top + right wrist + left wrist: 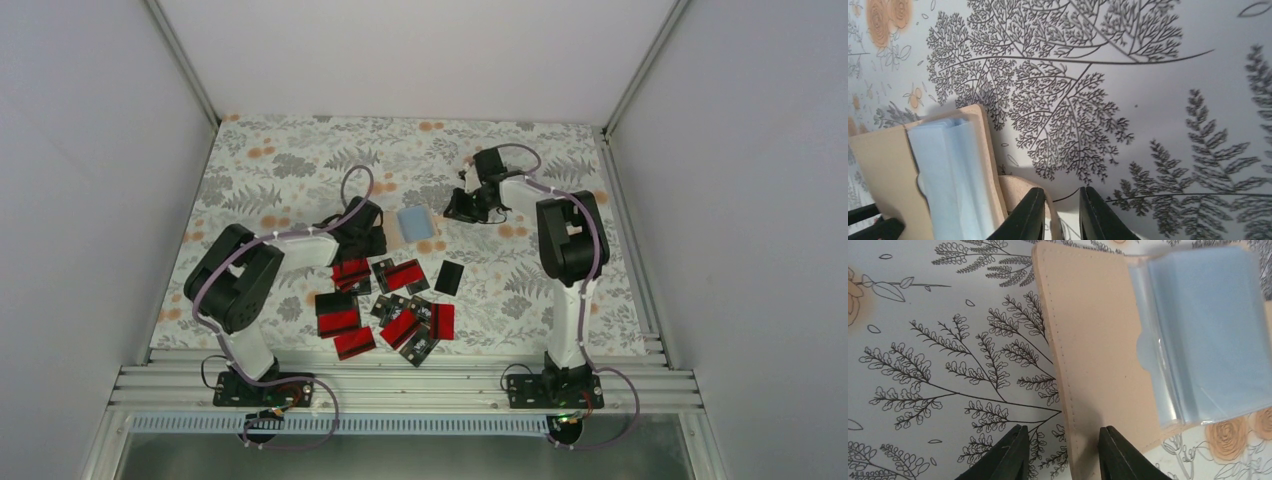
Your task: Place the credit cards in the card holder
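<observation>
**Item 1: card holder** (418, 222). Lies open on the patterned surface (290, 170), between the two tools and just beyond the cards.
- Parts: tan stitched cover (1093, 350); stack of pale blue-grey clear sleeves (1208, 335), fanned slightly upward; small tan tab (1015, 184) at the edge near the right tool.
- Handling, judged: light; cover semi-stiff; sleeves thin, limp and likely slick. It will probably skid or fold shut unless one side is pinned.
- Best hold: the bare cover edge or the tab, not the sleeves.

**Item 2: credit cards** (402, 274). About a dozen, red-and-black, scattered flat and partly overlapping on the near half of the surface. None is in the holder.
- Handling, judged: thin, stiff, smooth and flush to the surface, so hard to get under.
- Best hold: an overlapping or raised edge, pinched across the short sides.

**Item 3: left tool** (1063, 455). Released, fingers partly open, low over the cover's near edge, gripping nothing.

**Item 4: right tool** (1060, 215). Fingers close together with a narrow gap. The tab runs in beside them. Whether it is pinched, I cannot tell.
</observation>
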`<action>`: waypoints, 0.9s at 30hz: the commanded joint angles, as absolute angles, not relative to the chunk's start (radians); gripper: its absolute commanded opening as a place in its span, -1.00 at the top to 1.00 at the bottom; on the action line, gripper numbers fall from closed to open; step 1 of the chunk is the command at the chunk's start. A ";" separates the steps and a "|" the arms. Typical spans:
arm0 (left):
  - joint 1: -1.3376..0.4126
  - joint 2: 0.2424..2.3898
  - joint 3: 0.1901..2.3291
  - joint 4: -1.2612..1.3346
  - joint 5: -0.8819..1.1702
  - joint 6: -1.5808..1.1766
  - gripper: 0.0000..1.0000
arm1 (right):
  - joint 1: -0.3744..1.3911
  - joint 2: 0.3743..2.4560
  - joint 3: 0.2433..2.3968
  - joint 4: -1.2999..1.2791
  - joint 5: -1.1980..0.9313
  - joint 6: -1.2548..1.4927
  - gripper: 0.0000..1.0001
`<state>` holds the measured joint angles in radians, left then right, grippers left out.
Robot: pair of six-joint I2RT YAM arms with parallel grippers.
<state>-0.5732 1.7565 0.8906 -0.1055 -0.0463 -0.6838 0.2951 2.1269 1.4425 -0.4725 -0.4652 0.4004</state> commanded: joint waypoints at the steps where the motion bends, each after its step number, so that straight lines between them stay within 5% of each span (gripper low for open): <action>1: -0.568 1.731 0.865 -0.051 -0.027 -0.715 0.27 | 0.282 2.098 1.428 -0.487 -0.406 0.393 0.54; 9: -0.568 1.673 0.858 -0.048 -0.018 -0.701 -0.01 | 0.291 1.995 1.420 -0.515 -0.427 0.377 0.15; 15: -0.569 1.632 0.872 -0.073 -0.025 -0.680 -0.19 | 0.316 1.911 1.390 -0.521 -0.441 0.367 0.05; 27: -0.569 1.541 0.863 -0.132 -0.023 -0.644 -0.22 | 0.439 1.824 1.346 -0.493 -0.492 0.339 0.02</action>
<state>-0.5713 1.6020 0.8635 -0.0998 -0.0223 -0.6754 0.3836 1.8629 1.3666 -0.5045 -0.4610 0.3614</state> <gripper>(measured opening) 0.606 0.490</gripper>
